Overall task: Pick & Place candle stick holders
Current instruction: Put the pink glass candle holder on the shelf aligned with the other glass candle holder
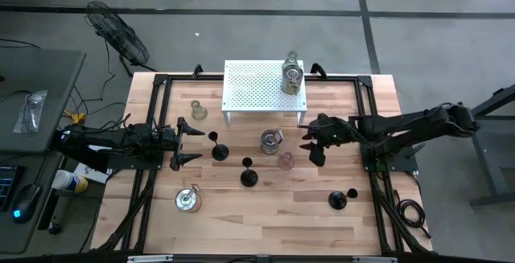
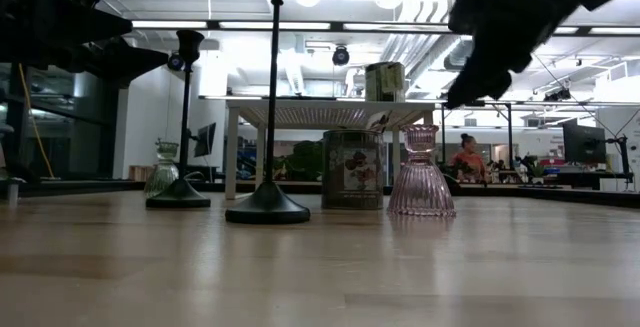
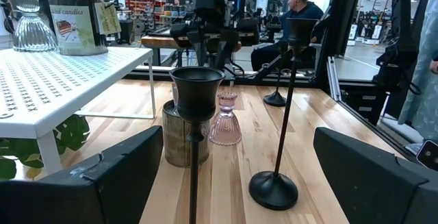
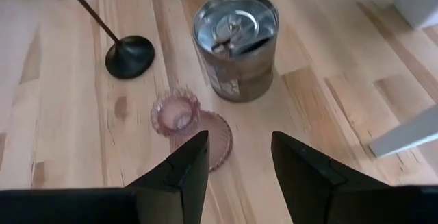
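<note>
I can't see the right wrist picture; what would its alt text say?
The right gripper hangs open above a pink glass candle holder standing on the wooden table. Beside the holder stands a silvery tin, and farther off a black holder's round base.

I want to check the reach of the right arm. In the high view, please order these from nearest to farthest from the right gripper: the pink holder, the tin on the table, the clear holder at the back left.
1. Pink holder: just left of the right gripper, slightly toward the front.
2. Tin: farther left, near the rack.
3. Clear holder: far off at the back left.
</note>
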Robot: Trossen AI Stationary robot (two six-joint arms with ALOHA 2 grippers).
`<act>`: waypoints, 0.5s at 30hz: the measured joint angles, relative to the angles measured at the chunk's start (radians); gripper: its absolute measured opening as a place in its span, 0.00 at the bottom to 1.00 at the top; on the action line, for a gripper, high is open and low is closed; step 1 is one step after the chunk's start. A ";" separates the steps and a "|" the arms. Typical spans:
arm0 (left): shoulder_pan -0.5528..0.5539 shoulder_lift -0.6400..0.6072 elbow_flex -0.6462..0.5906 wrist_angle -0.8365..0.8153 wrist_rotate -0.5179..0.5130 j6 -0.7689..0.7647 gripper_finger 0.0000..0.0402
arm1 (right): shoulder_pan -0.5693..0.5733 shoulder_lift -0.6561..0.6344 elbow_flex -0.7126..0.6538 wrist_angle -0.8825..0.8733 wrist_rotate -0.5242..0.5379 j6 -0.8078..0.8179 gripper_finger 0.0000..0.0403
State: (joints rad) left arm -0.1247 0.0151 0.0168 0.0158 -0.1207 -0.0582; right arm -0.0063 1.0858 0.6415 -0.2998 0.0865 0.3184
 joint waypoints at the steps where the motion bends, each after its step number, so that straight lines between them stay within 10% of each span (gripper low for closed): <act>1: 0.000 0.000 0.000 0.000 0.000 0.000 0.93 | 0.000 0.015 0.021 -0.014 0.000 0.002 0.37; 15: 0.000 0.000 0.000 0.000 0.000 0.000 0.93 | -0.038 0.356 0.414 -0.429 -0.075 0.353 0.37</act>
State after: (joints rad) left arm -0.1249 0.0154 0.0169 0.0158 -0.1207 -0.0582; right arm -0.0439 1.4418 1.0558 -0.7285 0.0117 0.6712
